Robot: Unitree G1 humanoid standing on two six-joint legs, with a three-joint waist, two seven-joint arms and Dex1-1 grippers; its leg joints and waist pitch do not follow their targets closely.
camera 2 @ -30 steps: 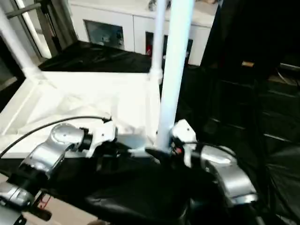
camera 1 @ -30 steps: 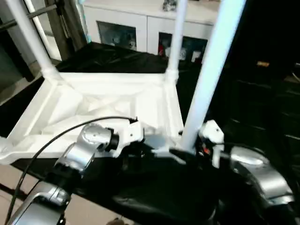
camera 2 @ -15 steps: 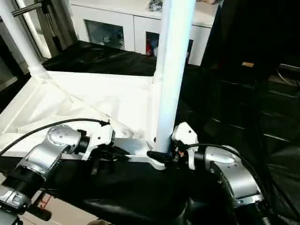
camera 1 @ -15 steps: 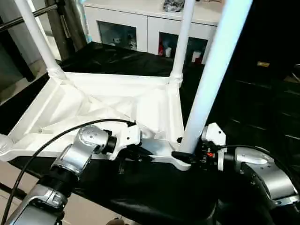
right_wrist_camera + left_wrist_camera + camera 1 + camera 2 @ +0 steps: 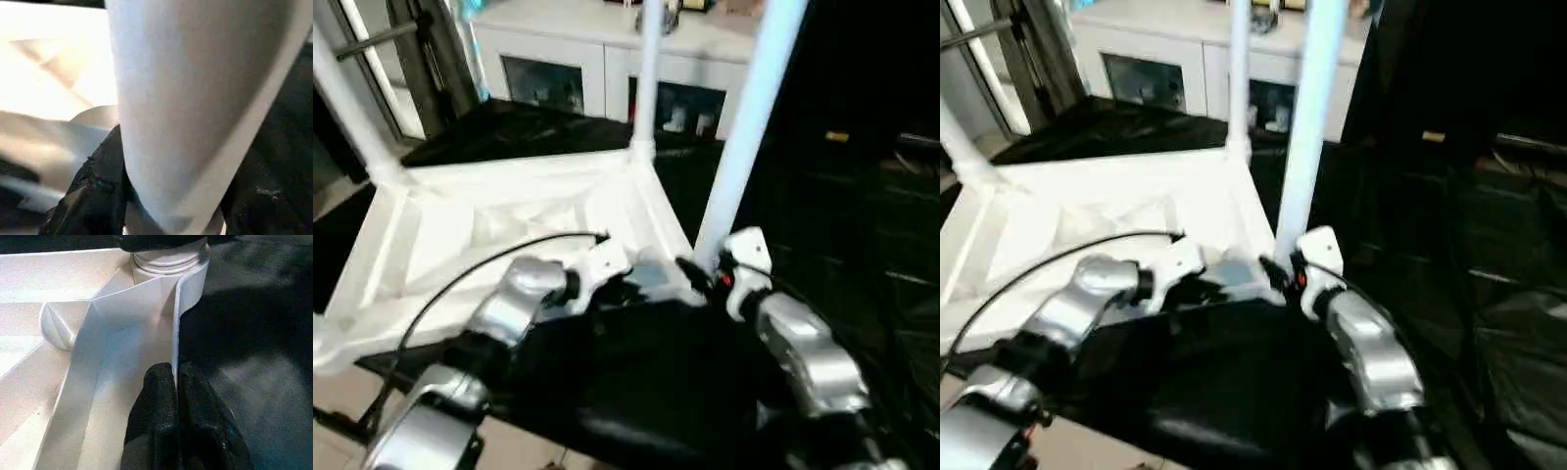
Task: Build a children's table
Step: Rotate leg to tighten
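While the inverted table top [image 5: 509, 225] lies ribbed side up on the black-draped work surface [image 5: 636, 392], its near rim is pinched between the shut fingers of the left gripper [image 5: 177, 382], as is seen in the left wrist view, where the thin white edge wall is clamped just short of the near corner socket [image 5: 168, 257]. Beside it, the right gripper [image 5: 697, 276] is closed around the base of the nearest leg [image 5: 744, 127], its 2 black fingers [image 5: 93, 181] lying on either side of the tube where it meets that socket. Further back, a 2nd leg [image 5: 646, 78] stands upright in the far right corner, and a 3rd leg [image 5: 347, 108] rises from the far left corner; the 4th cannot be made out. Behind the table, a white glass-door cabinet [image 5: 607, 69] is seen. From its thin moulded walls and hollow tubes, the table is judged to be light and fairly stiff, though the smooth plastic is likely to be slippery and the top may skate on the cloth when pushed. A long leg is best gripped low, close to the socket, where leverage on the joint is small, and the top is best held by its rim or ribs.
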